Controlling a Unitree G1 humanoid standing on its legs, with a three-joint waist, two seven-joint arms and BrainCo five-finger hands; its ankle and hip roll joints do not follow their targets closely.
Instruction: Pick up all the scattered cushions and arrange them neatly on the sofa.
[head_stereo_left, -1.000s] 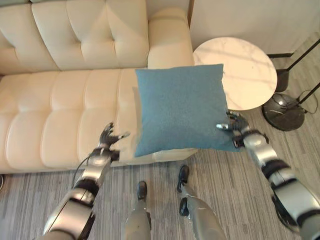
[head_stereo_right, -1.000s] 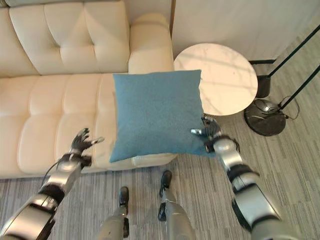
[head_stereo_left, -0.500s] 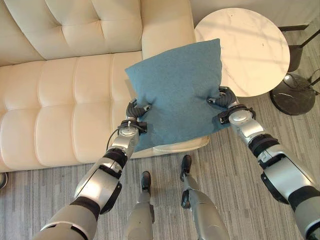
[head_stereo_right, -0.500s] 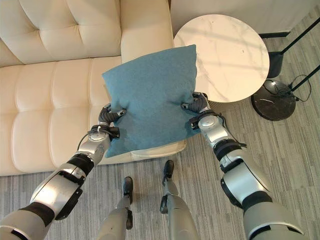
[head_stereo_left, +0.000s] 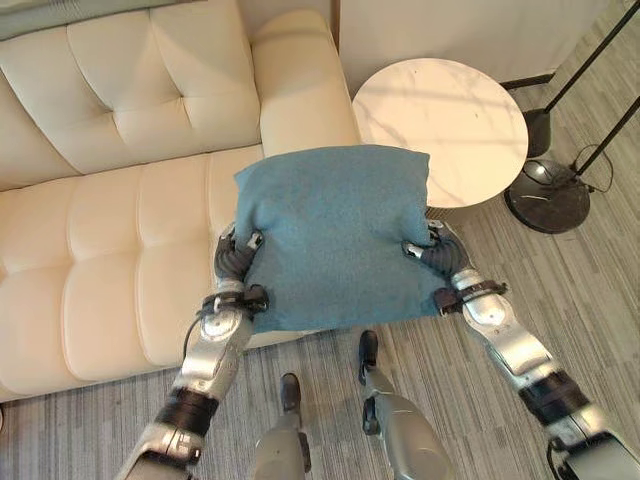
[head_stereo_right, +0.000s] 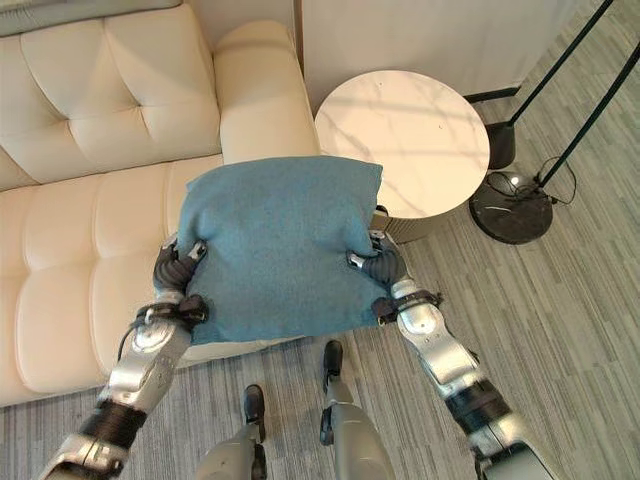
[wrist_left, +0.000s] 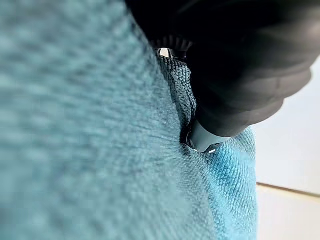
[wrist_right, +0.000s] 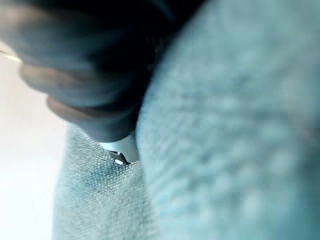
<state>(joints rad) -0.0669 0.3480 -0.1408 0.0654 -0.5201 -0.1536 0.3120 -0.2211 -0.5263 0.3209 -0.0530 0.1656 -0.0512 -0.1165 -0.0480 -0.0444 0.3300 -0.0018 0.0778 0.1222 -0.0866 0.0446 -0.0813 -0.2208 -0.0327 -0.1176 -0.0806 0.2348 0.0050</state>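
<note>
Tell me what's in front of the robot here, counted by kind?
Cushion, blue, gripped by left hand and right hand: 1
Sofa, cream: 1
Round table, white: 1
Lamp base, black: 2
Total: 5

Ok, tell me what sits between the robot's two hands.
The blue cushion fills the whole stretch: the left hand grips its left edge and the right hand its right edge, seen in both eye views.
</note>
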